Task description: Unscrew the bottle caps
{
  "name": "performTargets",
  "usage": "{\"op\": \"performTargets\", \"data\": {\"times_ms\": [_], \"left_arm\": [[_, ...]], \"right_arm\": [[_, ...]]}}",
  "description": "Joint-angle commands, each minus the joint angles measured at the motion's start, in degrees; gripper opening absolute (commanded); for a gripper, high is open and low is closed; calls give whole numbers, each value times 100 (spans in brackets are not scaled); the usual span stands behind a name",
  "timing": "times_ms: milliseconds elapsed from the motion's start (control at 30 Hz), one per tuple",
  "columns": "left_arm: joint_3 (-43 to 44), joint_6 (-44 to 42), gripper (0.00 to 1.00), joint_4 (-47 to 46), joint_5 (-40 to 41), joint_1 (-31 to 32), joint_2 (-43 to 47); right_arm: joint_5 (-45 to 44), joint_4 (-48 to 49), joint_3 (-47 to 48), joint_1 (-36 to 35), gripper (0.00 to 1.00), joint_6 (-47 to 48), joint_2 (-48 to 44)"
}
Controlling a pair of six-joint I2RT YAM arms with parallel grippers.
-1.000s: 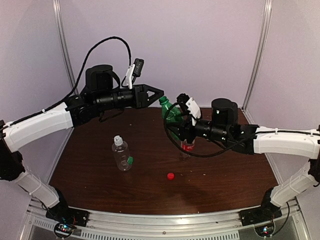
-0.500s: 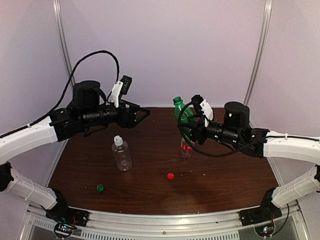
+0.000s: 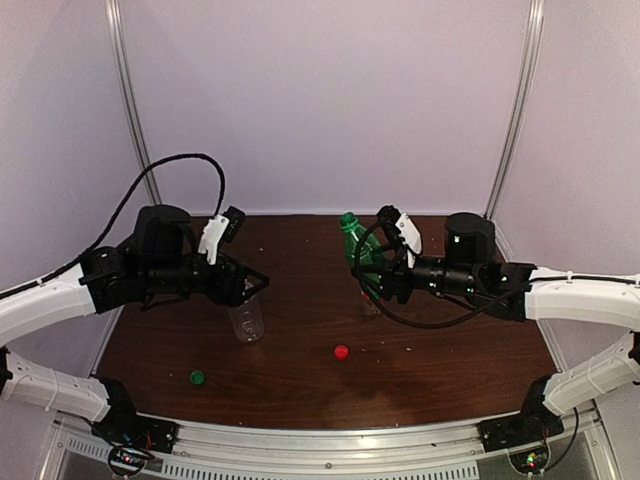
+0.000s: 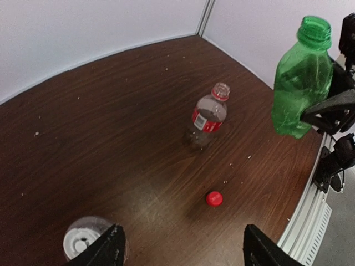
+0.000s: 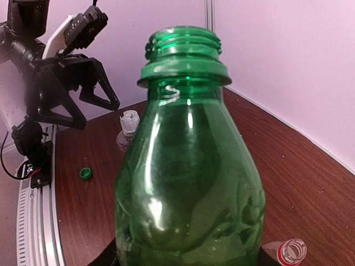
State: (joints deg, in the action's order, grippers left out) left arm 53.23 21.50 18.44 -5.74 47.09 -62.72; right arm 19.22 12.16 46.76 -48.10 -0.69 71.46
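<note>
Brown worktop (image 3: 440, 370), red cap (image 3: 341, 352) and green cap (image 3: 197, 377) loose: my right end effector (image 3: 375, 275) pinches the green bottle (image 4: 297, 83); my left end effector (image 3: 255, 285), spread over the white-capped bottle (image 3: 246, 320), could topple it descending off-centre.

Pale walls (image 3: 320, 100); dark wooden table (image 3: 430, 375), possibly crumb-specked.

Light: dim, pinkish cast — soft and even.
Glare: white streaks on the green bottle (image 5: 188, 183); pale sheen on the table (image 4: 138, 205).
Shadows: faint, short.
Focus: overhead view soft — wrist views sharper.
</note>
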Motion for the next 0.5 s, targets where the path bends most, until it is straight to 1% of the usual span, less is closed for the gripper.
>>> {"op": "performTargets", "data": {"times_ms": [0, 133, 267, 367, 467], "left_arm": [[-724, 911, 74, 644, 482, 118, 546], [-1263, 1495, 73, 1002, 855, 227, 1118], [-1535, 2173, 67, 1813, 1280, 247, 1483], [-1710, 2635, 62, 2170, 1443, 248, 1580], [-1869, 2964, 59, 2436, 1495, 271, 1397]], "right_arm": [[100, 49, -98, 37, 52, -126, -88], [154, 83, -84, 37, 52, -165, 24], [191, 54, -54, 46, 52, -168, 95], [158, 57, -70, 46, 52, -185, 80], [151, 58, -96, 46, 52, -200, 63]]}}
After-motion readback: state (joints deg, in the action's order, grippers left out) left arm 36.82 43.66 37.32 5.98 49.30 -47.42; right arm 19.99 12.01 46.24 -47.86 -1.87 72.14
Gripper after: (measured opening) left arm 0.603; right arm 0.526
